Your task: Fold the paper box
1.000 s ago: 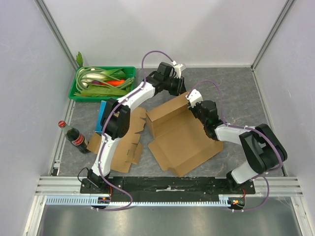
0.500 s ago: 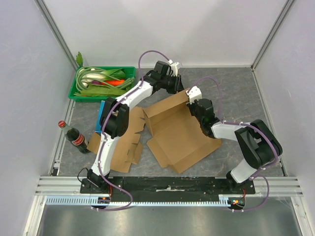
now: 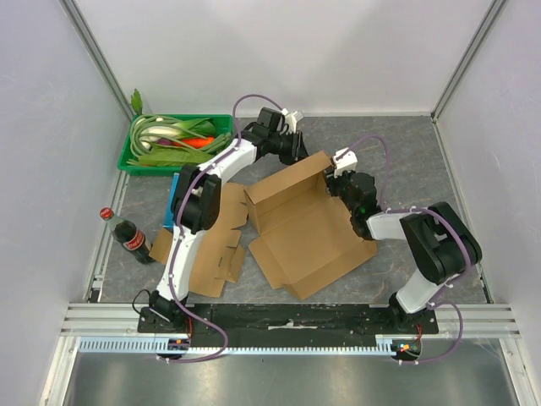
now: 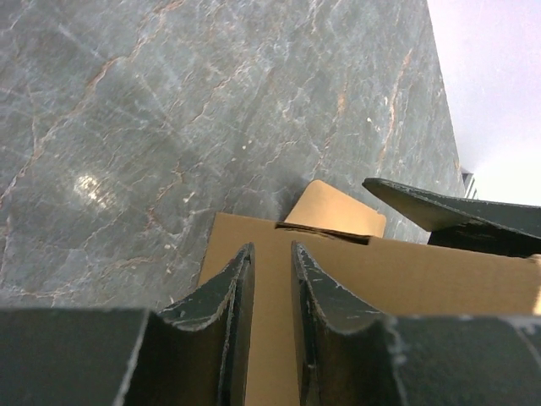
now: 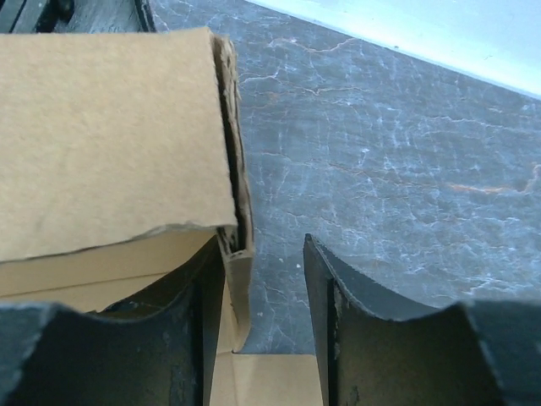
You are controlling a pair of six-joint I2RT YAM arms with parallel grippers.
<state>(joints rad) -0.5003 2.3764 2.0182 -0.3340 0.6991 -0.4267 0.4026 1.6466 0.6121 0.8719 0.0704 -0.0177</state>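
Now, box: the paper box (image 3: 300, 224) lies mid-table, back wall raised, slid leftward since a second ago.
Right gripper (image 5: 262, 288): just released, jaws apart beside the wall's corner.
Left gripper (image 4: 269, 279): slightly open by the wall's top edge.
Meaning: neither gripper has a firm hold on the wall.

Green plastic basket (image 3: 128, 157) holding green vegetables (image 3: 173, 139) at my far left. Dark cola bottle with red cap (image 3: 127, 233) upright near left table edge. Blue flat object (image 3: 175, 199) between them.

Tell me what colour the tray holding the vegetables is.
Green; the tray shows best in the top external view.
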